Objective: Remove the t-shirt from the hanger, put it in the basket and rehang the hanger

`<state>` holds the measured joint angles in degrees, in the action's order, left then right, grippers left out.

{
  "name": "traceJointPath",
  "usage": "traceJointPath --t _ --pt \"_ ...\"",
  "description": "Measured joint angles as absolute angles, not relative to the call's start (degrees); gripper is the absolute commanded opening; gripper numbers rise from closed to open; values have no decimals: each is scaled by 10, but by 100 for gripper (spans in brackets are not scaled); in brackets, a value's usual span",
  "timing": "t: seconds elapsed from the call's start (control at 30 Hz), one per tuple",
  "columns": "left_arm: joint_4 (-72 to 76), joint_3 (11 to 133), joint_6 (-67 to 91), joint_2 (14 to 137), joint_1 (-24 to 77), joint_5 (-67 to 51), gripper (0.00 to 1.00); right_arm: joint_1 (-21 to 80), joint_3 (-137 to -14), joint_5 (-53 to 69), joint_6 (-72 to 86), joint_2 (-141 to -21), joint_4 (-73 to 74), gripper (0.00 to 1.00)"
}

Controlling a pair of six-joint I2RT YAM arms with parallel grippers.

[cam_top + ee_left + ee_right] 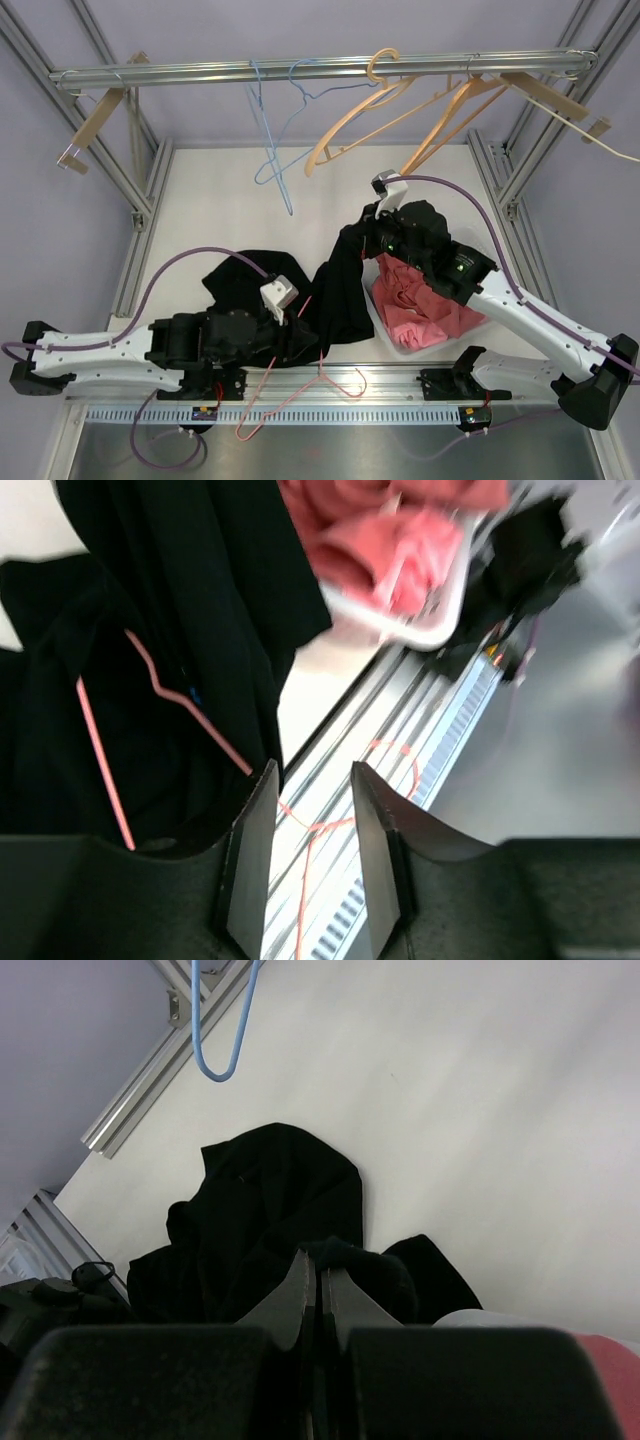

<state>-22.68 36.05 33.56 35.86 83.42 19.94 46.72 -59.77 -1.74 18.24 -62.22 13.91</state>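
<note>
One black t-shirt (340,290) lies on the table between my arms, one pink wire hanger (103,763) against it. My right gripper (318,1295) pinches its fabric. My left gripper (312,850) is parted and holds nothing.

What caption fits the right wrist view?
Right gripper pinches the black fabric t-shirt over the white table, blue wire hanger hanging behind.

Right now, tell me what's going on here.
The right gripper is shut on the black t-shirt, holding part of it up off the table. The left gripper is open, low by the near edge, close to the pink wire hanger, which lies against the shirt. Whether the hanger is fully out is unclear.
</note>
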Motion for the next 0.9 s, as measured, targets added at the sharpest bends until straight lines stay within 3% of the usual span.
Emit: traceJointPath --t 0.17,0.3,0.4,0.9 --pt "-260 361 350 402 869 220 44 467 -603 -13 183 -629 139 0" --pt "-286 356 386 405 897 224 56 467 -612 -8 184 -640 139 0" --pt "-295 340 413 404 904 214 59 467 -615 -8 187 -643 138 0" --pt "-296 322 480 547 990 187 57 467 -614 13 206 -641 131 0"
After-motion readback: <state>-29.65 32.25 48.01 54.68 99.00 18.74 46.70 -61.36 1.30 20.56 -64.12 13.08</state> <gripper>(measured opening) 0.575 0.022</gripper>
